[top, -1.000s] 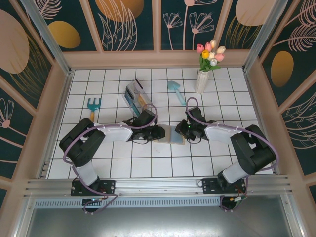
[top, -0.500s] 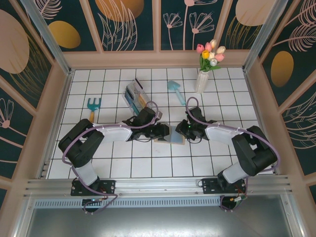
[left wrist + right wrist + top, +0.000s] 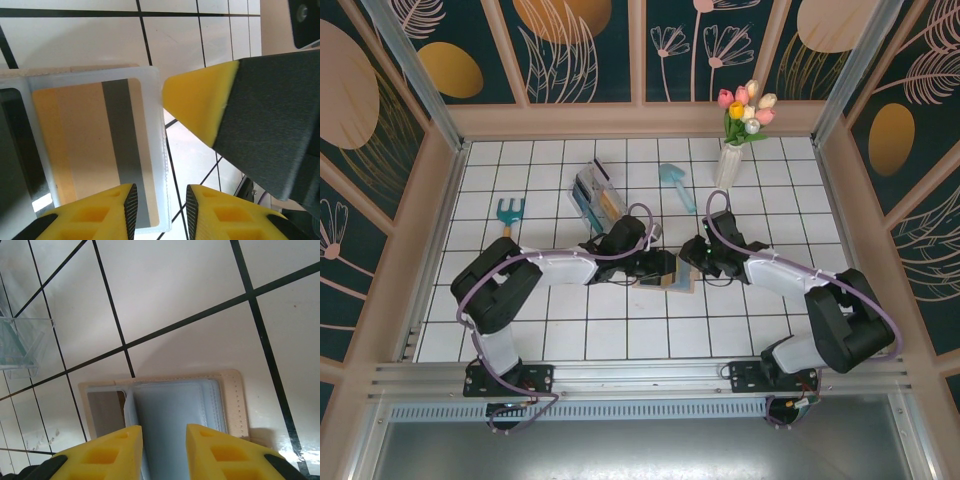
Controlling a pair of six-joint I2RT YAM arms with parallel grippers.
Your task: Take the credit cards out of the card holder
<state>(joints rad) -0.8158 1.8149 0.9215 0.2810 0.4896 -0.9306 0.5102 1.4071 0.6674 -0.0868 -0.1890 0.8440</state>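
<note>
The step in hand looks like the approach to the first card: nothing is out of the card holder (image 3: 672, 283) yet. It lies open near the middle of the table (image 3: 790, 200), tan rim down and blue-grey inside up.

The left gripper (image 3: 161, 195) hangs over a clear sleeve (image 3: 150, 80), its jaws only a narrow gap apart and, as far as I can judge, closed on nothing. The right gripper (image 3: 164, 434) sits at the holder's 3 o'clock side, jaws likewise a slit apart over the blue-grey leaf, with nothing seemingly clamped.

Next, one claw probably has to pin the holder while the other catches a card's free edge and slides it out flat — a thin, slippery target.

Counted: two cards — the striped card (image 3: 95, 150) behind the sleeve and the dark card (image 3: 12, 145) at its 9 o'clock — plus one holder. At 11 o'clock from the holder is one acrylic rack (image 3: 592, 195).
</note>
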